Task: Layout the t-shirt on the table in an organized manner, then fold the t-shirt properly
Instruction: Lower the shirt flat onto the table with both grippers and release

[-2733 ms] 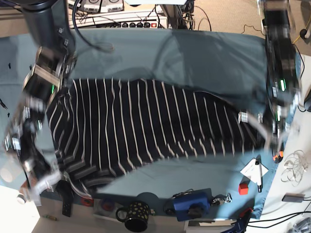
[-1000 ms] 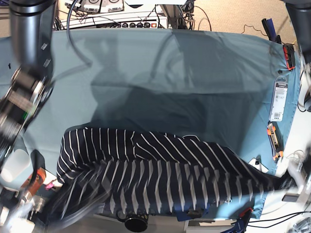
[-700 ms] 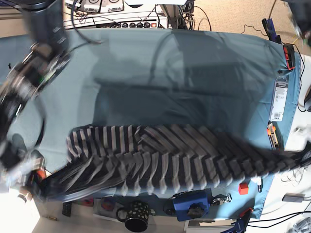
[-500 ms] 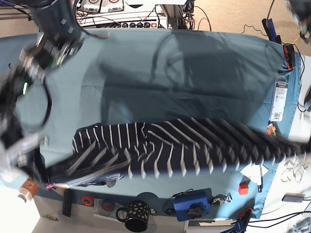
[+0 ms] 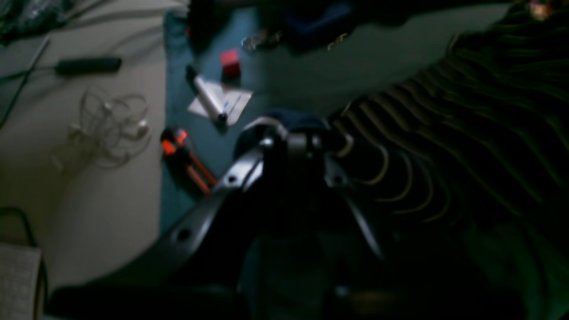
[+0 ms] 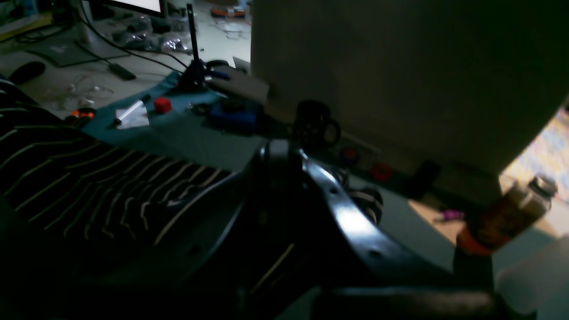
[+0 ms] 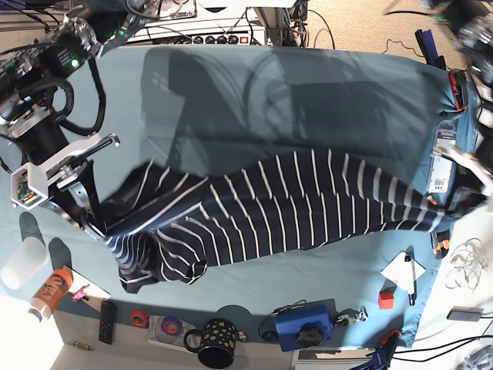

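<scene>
The right gripper (image 7: 91, 218), at 9 o'clock in the base view, is clenched on one end of the t-shirt (image 7: 285, 202). The left gripper (image 7: 456, 202), at 3 o'clock, is clenched on the other end; in its wrist view, dark cloth bunches at the fingertips (image 5: 271, 129). The shirt hangs stretched between them as a long striped band over the table (image 7: 254, 100), its lower edge sagging toward 7 o'clock near the right gripper. Toward 6 o'clock, along the table's near edge, sit a mug (image 7: 213, 341) and a blue box (image 7: 305, 324). A red cube (image 7: 386, 297) lies at 5 o'clock, beside a pen (image 7: 412, 276) on paper.
</scene>
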